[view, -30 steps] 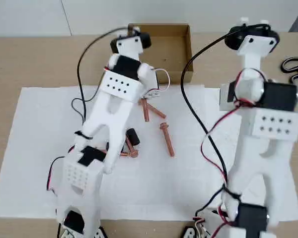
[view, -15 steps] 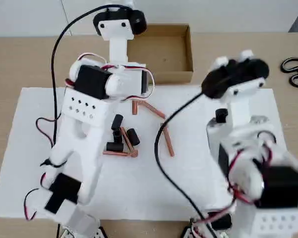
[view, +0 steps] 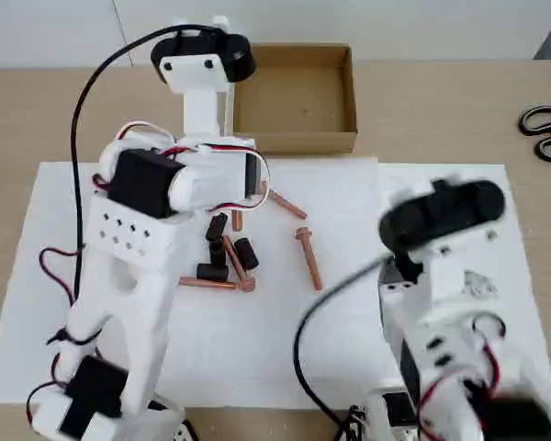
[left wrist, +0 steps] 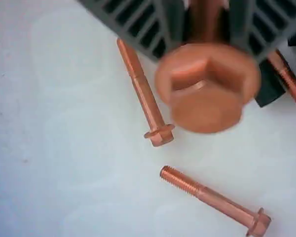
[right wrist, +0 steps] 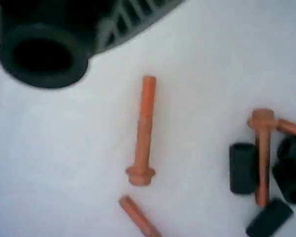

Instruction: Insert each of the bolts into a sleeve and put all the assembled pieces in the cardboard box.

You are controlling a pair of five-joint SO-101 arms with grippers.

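Between left jaws, a bolt [left wrist: 207, 89].

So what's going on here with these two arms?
Two robot arms are mid-assembly. The left gripper holds a copper bolt, and the right gripper holds a black sleeve. The two are not yet joined. More bolts and sleeves lie loose on the white sheet, with the box just beyond it.

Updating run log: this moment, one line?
left gripper, jaws shut on bolt | right gripper, jaws shut on sleeve | cardboard box empty
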